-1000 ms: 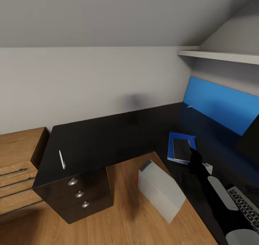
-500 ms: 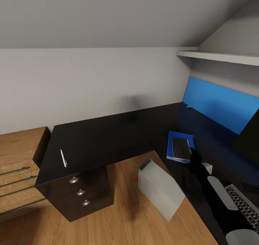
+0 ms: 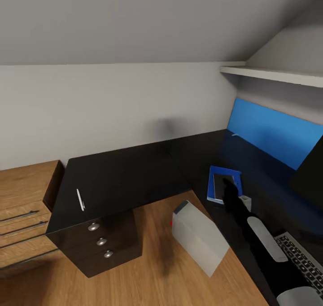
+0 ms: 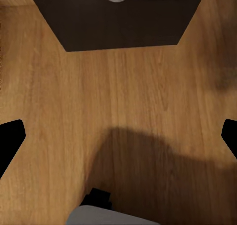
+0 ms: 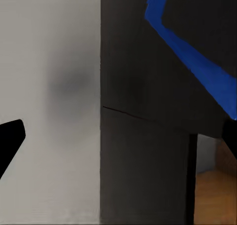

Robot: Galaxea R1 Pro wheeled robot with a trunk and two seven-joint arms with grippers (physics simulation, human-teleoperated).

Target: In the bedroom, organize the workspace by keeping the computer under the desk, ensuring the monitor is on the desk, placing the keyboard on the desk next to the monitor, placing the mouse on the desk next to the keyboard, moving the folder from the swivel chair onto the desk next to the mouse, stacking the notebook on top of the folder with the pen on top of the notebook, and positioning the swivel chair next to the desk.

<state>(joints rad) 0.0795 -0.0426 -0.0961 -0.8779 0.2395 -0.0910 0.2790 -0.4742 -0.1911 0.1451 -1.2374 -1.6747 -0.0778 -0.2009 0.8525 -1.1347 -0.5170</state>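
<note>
The desk [image 3: 130, 180] is smooth, faintly glossy black with round brushed-metal knobs [image 3: 93, 227], standing on matt wood-grain floor [image 3: 148, 274] beside a wooden dresser [image 3: 22, 194], while the computer [image 3: 199, 241] below the desk's edge looks matt grey plastic and the folder [image 3: 215, 182] glossy blue.

Grey sloped wall [image 3: 112, 95], white shelf [image 3: 273, 75] upper right, wooden drawer cabinet [image 3: 24, 203] left, wood floor [image 3: 148, 274]
</note>
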